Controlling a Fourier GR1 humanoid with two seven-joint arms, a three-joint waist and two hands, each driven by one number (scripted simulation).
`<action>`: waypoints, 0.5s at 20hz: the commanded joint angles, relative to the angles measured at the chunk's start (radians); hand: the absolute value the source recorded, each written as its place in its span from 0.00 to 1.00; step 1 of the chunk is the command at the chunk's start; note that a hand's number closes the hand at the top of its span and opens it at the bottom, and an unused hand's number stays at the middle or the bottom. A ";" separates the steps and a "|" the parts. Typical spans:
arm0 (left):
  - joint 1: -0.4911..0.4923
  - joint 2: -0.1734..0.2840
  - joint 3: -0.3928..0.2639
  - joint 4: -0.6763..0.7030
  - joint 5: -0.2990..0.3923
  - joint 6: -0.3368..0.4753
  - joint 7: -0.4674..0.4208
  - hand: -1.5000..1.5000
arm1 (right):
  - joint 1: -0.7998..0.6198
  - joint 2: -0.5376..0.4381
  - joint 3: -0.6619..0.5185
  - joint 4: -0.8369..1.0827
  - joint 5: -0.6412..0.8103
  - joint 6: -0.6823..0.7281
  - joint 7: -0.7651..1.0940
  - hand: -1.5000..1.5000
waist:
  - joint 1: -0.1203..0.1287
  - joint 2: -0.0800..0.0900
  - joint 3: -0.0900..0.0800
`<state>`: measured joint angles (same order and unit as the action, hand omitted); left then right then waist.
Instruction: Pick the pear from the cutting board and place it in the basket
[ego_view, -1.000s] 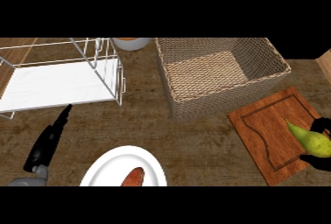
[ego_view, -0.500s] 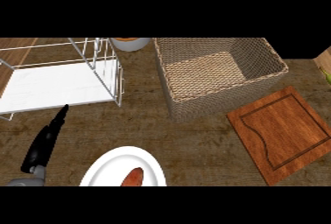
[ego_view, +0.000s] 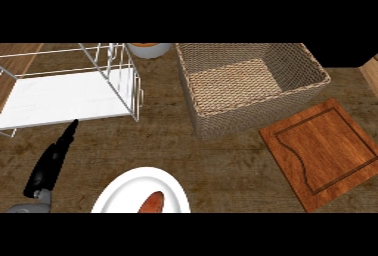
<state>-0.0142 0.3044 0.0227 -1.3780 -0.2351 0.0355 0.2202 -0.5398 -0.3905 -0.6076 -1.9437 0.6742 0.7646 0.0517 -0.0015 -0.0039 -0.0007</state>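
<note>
The cutting board at the right of the frame now lies bare: a second ago the pear sat near its right edge with a dark hand against it, and half a second ago the hand was already gone from sight, with only a sliver of the pear still showing at the right edge of the frame. Neither the pear nor the right hand shows anywhere in the head view at this moment, so where the fruit is cannot be told; the likeliest reading is that the right hand has lifted it out past the right edge of the frame, but that is a guess, and the hand's state cannot be stated because it is out of view.

The basket at upper centre has nothing visible inside, so the placing is not yet done. If the pear is indeed carried, the next move calls for bringing it in over the basket's rim.

The left hand rests at the lower left, fingers straight and holding nothing, unchanged across the second. A white plate with an orange item sits at the bottom, and a wire rack at upper left on the surface.
</note>
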 joint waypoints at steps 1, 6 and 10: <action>0.011 -0.016 -0.011 -0.031 -0.018 0.012 0.007 0.50 | -0.197 -0.035 -0.003 0.020 -0.106 0.150 0.225 1.00 | 0.005 -0.001 -0.001; 0.061 -0.023 -0.021 -0.056 -0.020 -0.011 -0.007 0.50 | -0.262 0.095 0.180 0.048 -0.048 0.054 0.362 1.00 | 0.017 0.002 -0.001; 0.003 -0.037 -0.018 -0.049 -0.067 0.024 0.048 0.50 | -0.281 0.100 0.207 0.063 -0.116 0.056 0.397 1.00 | 0.006 0.002 0.000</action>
<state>-0.0140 0.2760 0.0130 -1.3987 -0.2709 0.0428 0.2416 -0.7773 -0.3222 -0.4597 -1.8832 0.5854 0.8215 0.3722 0.0052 -0.0018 -0.0009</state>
